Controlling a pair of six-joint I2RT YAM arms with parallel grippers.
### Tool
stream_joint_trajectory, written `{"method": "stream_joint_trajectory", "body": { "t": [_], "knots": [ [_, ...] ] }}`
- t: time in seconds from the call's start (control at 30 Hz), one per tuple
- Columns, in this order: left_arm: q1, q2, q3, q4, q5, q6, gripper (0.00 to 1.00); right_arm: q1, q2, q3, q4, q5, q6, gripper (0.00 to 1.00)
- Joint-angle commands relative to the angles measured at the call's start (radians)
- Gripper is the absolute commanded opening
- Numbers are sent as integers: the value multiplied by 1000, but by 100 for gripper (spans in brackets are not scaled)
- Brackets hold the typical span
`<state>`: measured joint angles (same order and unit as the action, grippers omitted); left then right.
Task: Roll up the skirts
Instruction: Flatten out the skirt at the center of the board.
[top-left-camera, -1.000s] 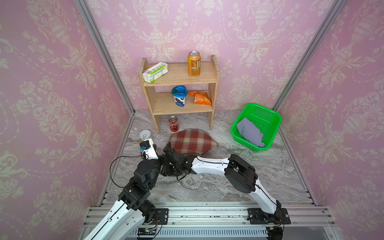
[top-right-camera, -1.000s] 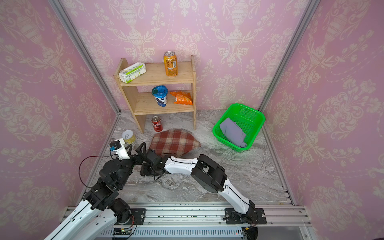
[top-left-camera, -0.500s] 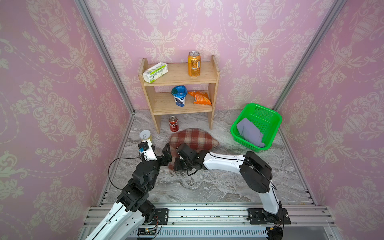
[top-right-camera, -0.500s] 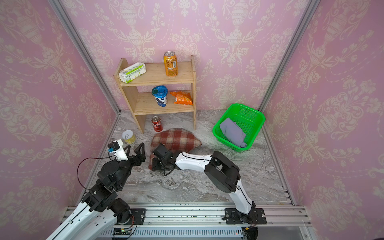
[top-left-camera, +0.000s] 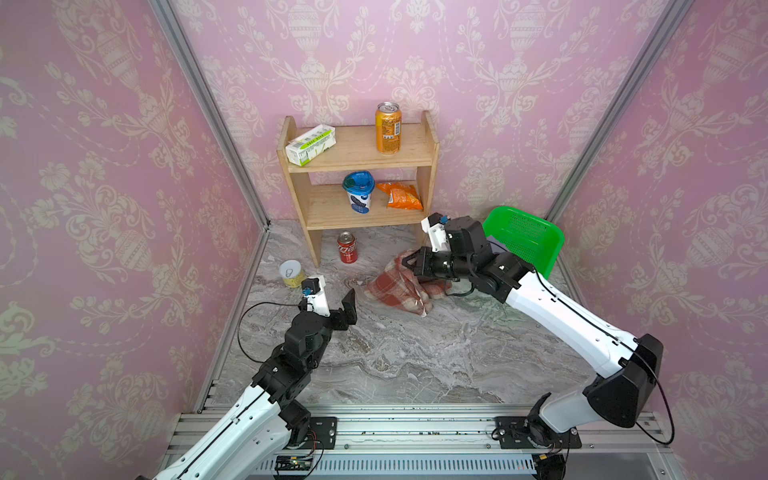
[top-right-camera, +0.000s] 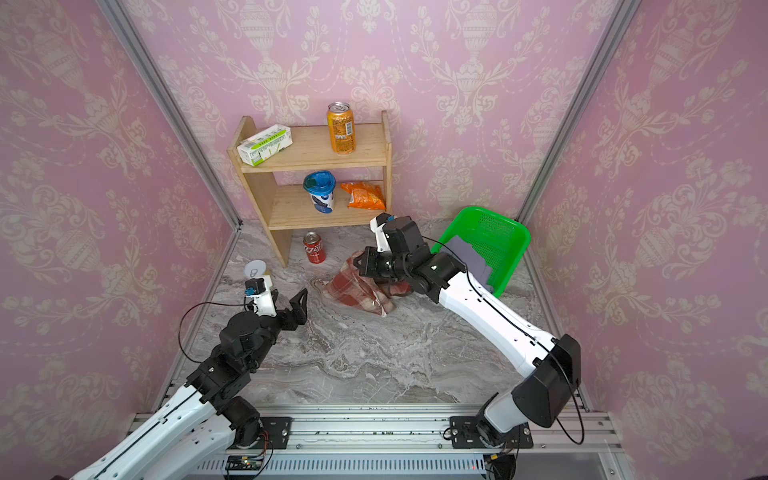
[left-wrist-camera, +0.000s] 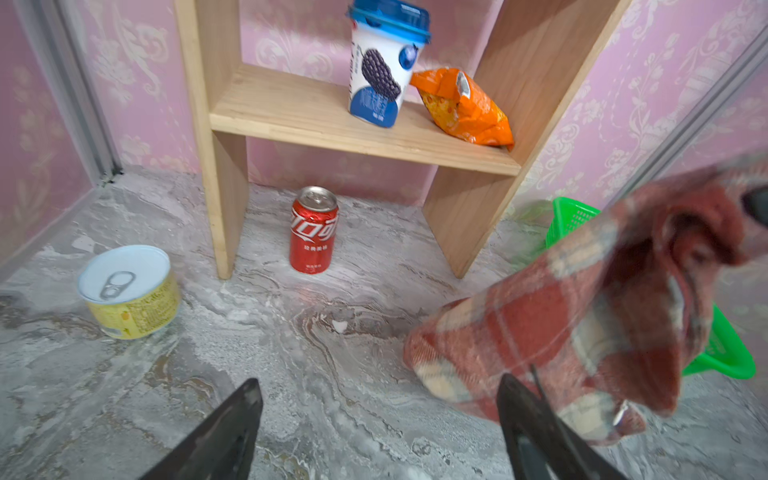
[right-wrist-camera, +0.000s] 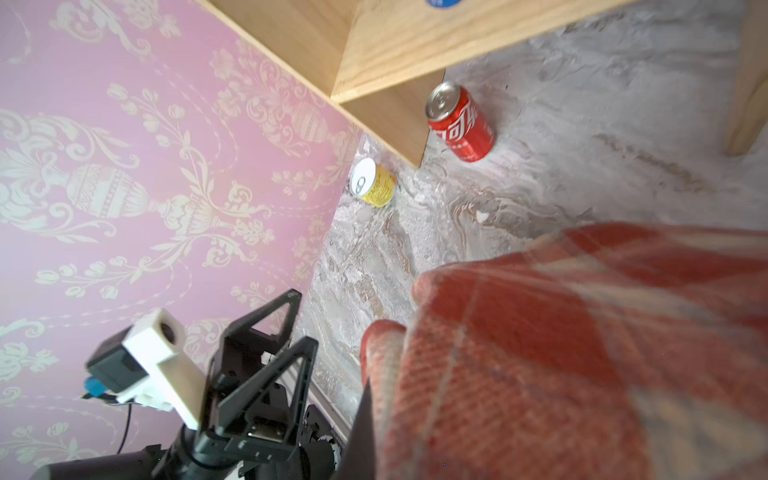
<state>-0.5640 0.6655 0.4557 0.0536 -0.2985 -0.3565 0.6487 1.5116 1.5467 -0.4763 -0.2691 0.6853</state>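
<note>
You are pinching one bunched edge of the plaid skirt, in front of the shelf, in your right gripper while your left gripper is hanging spread and empty, so the unsupported cloth is risking slipping out and crumpling.
</note>
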Motion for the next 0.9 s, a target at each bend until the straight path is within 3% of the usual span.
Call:
{"method": "stream_joint_trajectory", "body": {
  "t": [0.0,0.17,0.27,0.4,0.67,0.87],
  "knots": [
    [9,79,-12,120,150,26,89,-31,18,183,-105,-79,-128,0],
    [9,206,37,202,329,53,89,-70,115,524,-290,-106,-210,0],
    [9,263,62,245,455,77,89,-103,144,614,-324,-129,-216,0],
    [9,315,40,297,515,84,93,-128,107,523,-253,-162,-195,0],
    [7,461,-65,590,657,-20,95,-175,47,388,-176,-200,-178,0],
    [-42,547,-47,581,644,59,98,-205,39,370,-161,-220,-169,0]
  ]
}}
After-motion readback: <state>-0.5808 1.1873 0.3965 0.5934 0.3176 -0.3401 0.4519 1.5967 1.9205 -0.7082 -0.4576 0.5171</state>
